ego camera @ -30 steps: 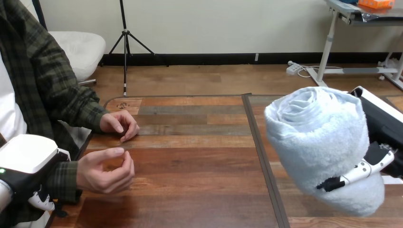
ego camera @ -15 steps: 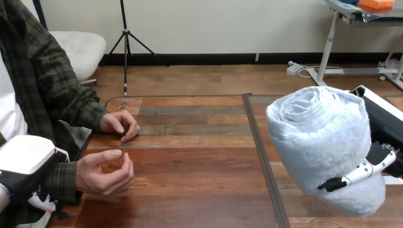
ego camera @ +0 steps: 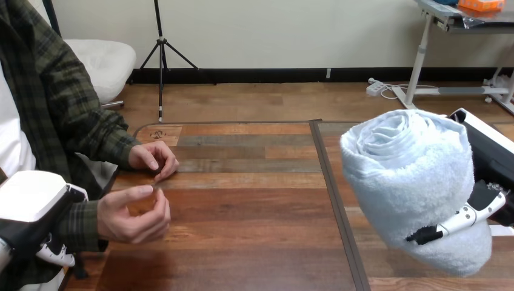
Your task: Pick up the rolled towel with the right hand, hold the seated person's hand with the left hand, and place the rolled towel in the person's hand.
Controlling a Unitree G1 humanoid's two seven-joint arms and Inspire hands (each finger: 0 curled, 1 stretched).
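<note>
Rolled towel (ego camera: pixel 412 176): gripped in curled fingers (ego camera: pixel 451 227) of the right hand (ego camera: pixel 491 163) above the tabletop (ego camera: pixel 254 242); left hand (ego camera: pixel 30 197), finger state not discernible, beside the person's nearer hand (ego camera: pixel 133 215), judged next to be held.

Left of my right hand (ego camera: pixel 487 197) and its white rolled terry towel (ego camera: pixel 412 182), the brown wooden table (ego camera: pixel 254 200) lies bare up to the person's nearer hand (ego camera: pixel 133 213) and farther hand (ego camera: pixel 154 159).

The person's hand (ego camera: pixel 130 215) near the desk's (ego camera: pixel 254 206) front-left corner has risen slightly, its fingers closing inward; the left hand (ego camera: pixel 30 197) has shifted slightly.
</note>
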